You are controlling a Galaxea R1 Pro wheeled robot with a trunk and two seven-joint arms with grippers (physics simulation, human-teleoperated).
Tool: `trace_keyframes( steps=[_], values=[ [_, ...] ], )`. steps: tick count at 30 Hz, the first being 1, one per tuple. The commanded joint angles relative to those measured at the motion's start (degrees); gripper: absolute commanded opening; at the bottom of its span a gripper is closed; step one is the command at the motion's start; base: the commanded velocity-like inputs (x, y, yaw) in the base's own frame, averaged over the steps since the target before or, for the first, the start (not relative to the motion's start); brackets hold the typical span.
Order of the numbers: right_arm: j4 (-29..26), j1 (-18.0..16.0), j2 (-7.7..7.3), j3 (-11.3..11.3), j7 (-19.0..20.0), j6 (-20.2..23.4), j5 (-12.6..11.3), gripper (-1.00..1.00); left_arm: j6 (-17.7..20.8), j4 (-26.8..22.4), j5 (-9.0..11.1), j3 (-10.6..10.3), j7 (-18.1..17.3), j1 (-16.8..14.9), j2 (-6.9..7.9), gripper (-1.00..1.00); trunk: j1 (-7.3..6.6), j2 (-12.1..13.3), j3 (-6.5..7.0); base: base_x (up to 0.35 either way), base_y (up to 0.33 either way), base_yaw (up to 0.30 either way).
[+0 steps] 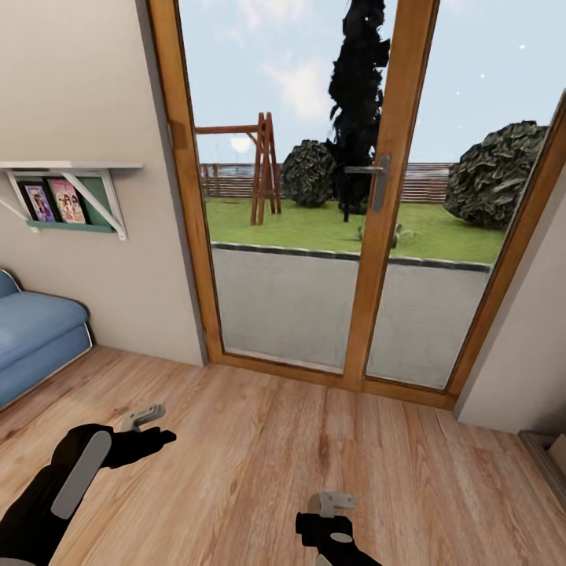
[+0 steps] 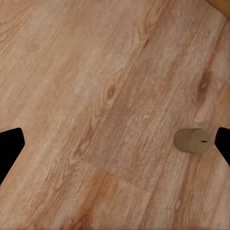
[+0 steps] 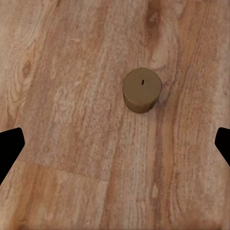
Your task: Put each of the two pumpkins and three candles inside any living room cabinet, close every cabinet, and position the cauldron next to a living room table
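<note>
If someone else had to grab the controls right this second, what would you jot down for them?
Left gripper: open, empty, over the wood floor.
Right gripper: open, empty, above a candle standing on the floor.
The left wrist view also shows a candle on the floor; whether it is the same one I cannot tell.
The robot faces the glass door.
Nothing is in hand. Next is probably picking up this candle.

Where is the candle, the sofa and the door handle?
candle [image 3: 142,90], right wrist view, its flat top by the wick.
sofa [image 1: 31,330], head view, its blue seat.
door handle [image 1: 369,170], head view, its lever.
</note>
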Motion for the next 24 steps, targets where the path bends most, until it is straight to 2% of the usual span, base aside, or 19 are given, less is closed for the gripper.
trace_keyframes(
  steps=[1,14,24],
  values=[
    [-0.1,-0.1,-0.04,0.5,-0.5,0.2,-0.3,1.0,0.2,0.0,0.6,0.0,0.5,0.0,0.0,1.0,-0.01,0.0,-0.06,0.0,0.0,0.0],
    [0.1,-0.1,-0.04,0.4,-0.5,0.2,-0.3,1.0,0.2,0.0,0.5,-0.6,0.5,0.0,-0.35,1.0,-0.01,0.0,-0.06,0.132,-0.032,0.0],
    [0.3,-0.1,0.0,0.3,-0.6,0.2,-0.4,1.0,0.2,0.0,0.6,-0.6,0.5,0.0,-0.41,1.0,-0.01,0.0,-0.06,0.018,-0.007,0.0]
  ],
)
